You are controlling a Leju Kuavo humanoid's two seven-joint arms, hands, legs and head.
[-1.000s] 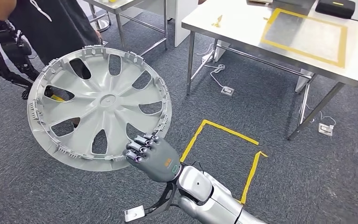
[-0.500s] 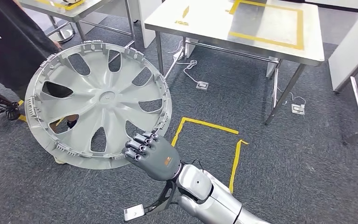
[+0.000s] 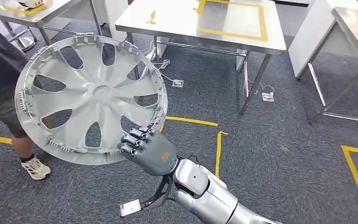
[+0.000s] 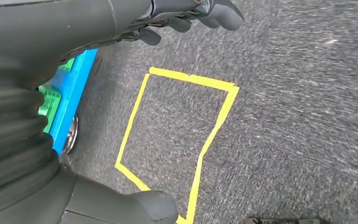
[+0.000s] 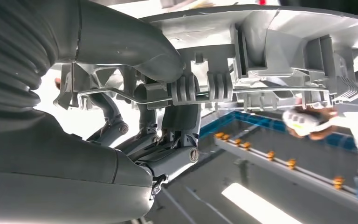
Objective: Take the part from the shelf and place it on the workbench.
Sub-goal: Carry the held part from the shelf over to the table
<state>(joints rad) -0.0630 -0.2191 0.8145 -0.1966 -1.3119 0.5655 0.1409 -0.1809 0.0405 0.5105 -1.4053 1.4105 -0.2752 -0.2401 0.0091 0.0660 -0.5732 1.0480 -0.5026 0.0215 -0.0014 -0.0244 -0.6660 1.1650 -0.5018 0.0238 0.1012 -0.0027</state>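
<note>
The part is a large silver wheel cover with spoke openings, held up off the floor and tilted toward me. My right hand grips its lower rim. Close up in the right wrist view, the thumb lies over the ribbed rim and the darker fingers sit behind it. The steel workbench, marked with a yellow tape rectangle, stands ahead beyond the wheel cover. My left hand hangs over the carpet, fingers apart and holding nothing.
A person in dark clothes stands close on the left, one shoe by the wheel cover's lower edge. Other steel tables stand at the far left and the right. Yellow tape lines mark the grey carpet.
The whole picture has shifted as the camera turned: the workbench now sits more to the left and nearer the centre. My right hand still holds the wheel cover the same way.
</note>
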